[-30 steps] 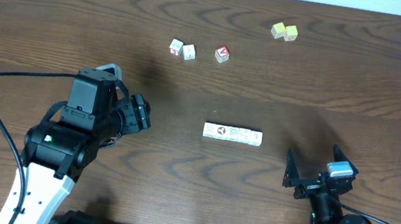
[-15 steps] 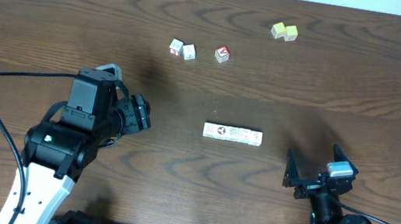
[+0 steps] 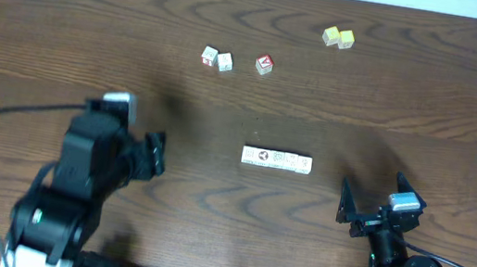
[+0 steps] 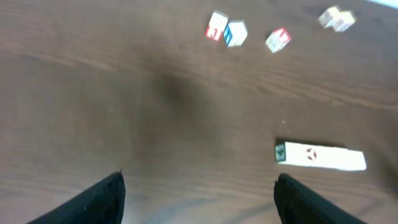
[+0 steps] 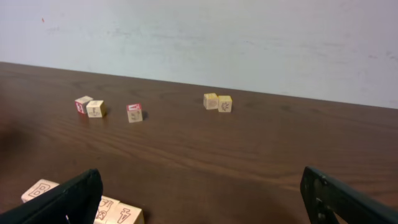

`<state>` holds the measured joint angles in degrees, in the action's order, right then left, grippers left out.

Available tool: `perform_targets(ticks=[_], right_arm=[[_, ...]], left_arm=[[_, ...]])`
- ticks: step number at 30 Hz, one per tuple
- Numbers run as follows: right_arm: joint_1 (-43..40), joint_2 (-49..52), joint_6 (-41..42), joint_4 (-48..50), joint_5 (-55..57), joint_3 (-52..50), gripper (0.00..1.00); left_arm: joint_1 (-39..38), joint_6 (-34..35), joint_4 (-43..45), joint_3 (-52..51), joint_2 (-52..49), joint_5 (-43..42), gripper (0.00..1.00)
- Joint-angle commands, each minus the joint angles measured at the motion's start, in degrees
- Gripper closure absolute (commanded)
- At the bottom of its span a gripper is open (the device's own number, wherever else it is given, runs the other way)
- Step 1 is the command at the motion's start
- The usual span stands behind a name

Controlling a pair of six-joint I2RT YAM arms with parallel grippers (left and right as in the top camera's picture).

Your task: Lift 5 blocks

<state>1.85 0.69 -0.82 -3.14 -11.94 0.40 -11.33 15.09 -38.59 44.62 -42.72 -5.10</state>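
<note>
Lies open at 9 o'clock of the row of blocks (image 3: 277, 160): bare table (image 3: 212, 186) through to the left gripper (image 3: 156, 153), jaws apart. Same at 4 o'clock, through to the right gripper (image 3: 371, 202), jaws wide. At 11 o'clock, well apart: two small cubes (image 3: 217, 58) side by side, red-faced cube (image 3: 264, 63) near them. At 1 o'clock, farther: yellow pair (image 3: 338, 38). Leaves open lanes between these groups.

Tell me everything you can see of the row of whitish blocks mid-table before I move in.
The row of blocks is five small whitish cubes, wood by the look, set side by side and touching in one straight line running left to right. Tiny dark printed marks show on their top faces. It lies flat on the dark wooden table, between the two arms; nothing else touches it or rests on it.
</note>
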Motion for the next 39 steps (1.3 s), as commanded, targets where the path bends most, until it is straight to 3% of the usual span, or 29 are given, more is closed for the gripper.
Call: perform_targets(ticks=[1, 8, 13, 33, 39], right_arm=[[-0.5, -0.4, -1.0, -0.3, 0.5, -0.1, 0.01], [-0.5, -0.4, -1.0, -0.3, 0.5, -0.1, 0.01], [-0.5, -0.4, -1.0, -0.3, 0.5, -0.1, 0.01], [-0.5, -0.4, -1.0, -0.3, 0.5, -0.1, 0.01], [-0.5, -0.4, -1.0, -0.3, 0.5, -0.1, 0.01]], left_arm=[[2.6, -11.6, 3.7, -8.2, 10.8, -3.8, 0.23], [6.5, -15.0, 9.2, -20.9, 32.5, -4.8, 0.23], [7.0, -16.6, 12.1, -26.3, 39.7, -4.8, 0.23], [8.2, -17.2, 38.0, -44.5, 42.6, -4.7, 0.23], [8.2, -17.3, 36.0, -44.4, 42.7, -4.3, 0.23]])
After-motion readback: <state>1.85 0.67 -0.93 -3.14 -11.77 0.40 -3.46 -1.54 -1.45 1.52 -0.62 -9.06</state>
